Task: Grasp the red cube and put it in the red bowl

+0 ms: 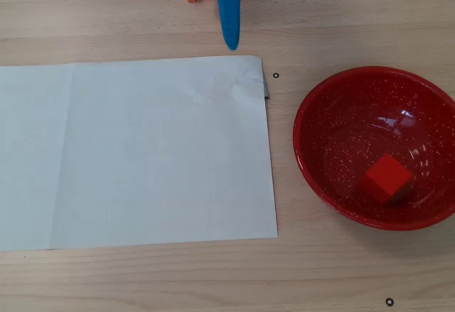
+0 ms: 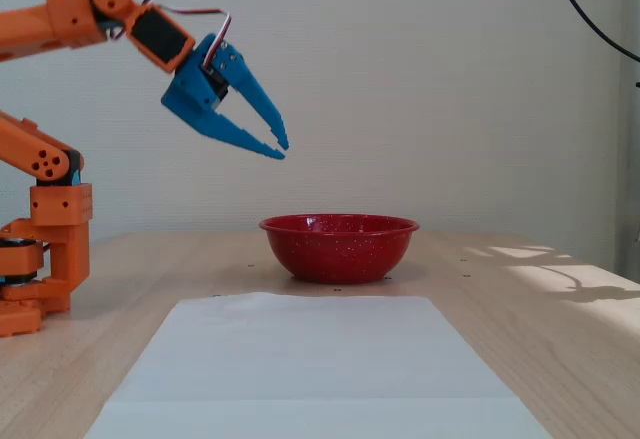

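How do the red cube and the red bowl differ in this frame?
The red cube is small and boxy with plain matte faces; the red bowl is far wider, round and glossy, with fine white speckles inside. The cube lies inside the bowl, which stands on the table and hides it in the fixed view. Both are red. The tool hangs empty, apart from both.

Red cube (image 1: pixel 387 177) inside red bowl (image 1: pixel 320 148); white paper (image 1: pixel 135 152) left; blue end effector (image 1: pixel 230 40) at top.
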